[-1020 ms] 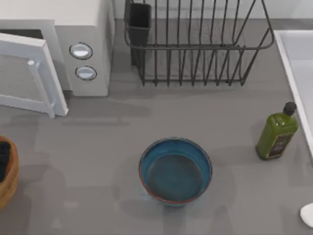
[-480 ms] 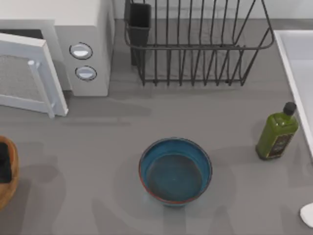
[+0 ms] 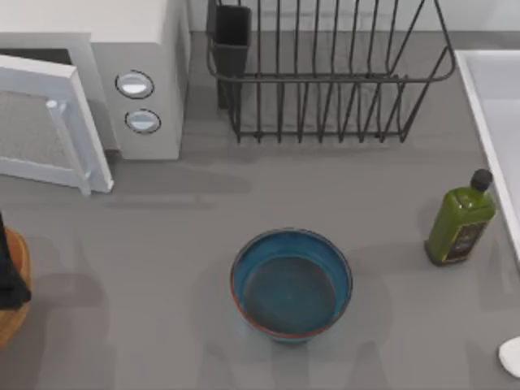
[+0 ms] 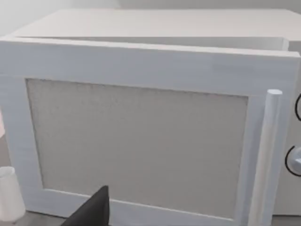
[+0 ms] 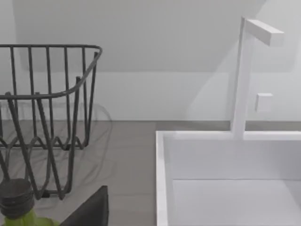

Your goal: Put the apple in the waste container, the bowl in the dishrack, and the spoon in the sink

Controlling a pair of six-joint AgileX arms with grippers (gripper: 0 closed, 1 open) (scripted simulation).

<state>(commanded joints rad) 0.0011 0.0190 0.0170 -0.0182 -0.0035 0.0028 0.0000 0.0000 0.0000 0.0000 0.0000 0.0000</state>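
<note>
Left gripper [image 3: 6, 272] sits over the waste container [image 3: 15, 313], frame's left edge; jaw state unreadable. Bowl [image 3: 291, 283] sits lower centre, untouched.

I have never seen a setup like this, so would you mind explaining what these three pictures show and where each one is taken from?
This is a simulated kitchen table worked by two AgileX robot arms, each ending in a two-finger claw.

The top view looks down at a slant. It shows a wide teal-blue bowl standing empty mid-table, a black wire dishrack behind it, a white microwave with its door open, a green bottle, and the pale sink at the right edge. The small white spoon lies at the right edge. At the left edge, the dark left arm hangs over the orange-brown wooden waste container.

The other two pictures come from cameras on the wrists: the left one faces the microwave door, the right one the dishrack and sink.

Nothing is visibly held.
</note>
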